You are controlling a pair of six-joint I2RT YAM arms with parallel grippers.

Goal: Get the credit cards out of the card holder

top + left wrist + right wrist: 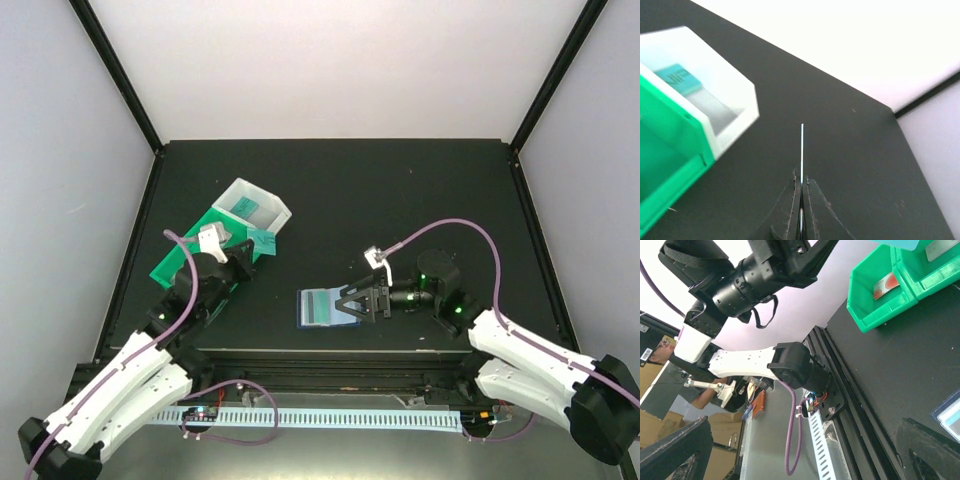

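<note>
Two grippers are doing different jobs at this moment. My left gripper [247, 254] is pinching a credit card [802, 150] between fully closed fingers, near the table's left edge, just beside the white bin [270, 200] and the green bin [170, 263]. I judge I am bringing it there to drop it in, since a teal card [677, 77] is already lying in the white bin. My right gripper [347, 303] is hovering over the right end of the card holder [315, 307], jaws spread as wide as they go and gripping nothing. The holder is lying opened flat near the middle of the table's front edge.

My left wrist camera is showing the held card only edge-on, a thin pale line rising from the fingertips. The overhead view is giving what looks like its teal face instead. My right wrist camera is catching a red-orange card [885, 285] lying in the green bin, where the overhead view is showing only my left arm. It is showing just a corner of the holder, so I cannot tell whether any cards are remaining inside.
</note>
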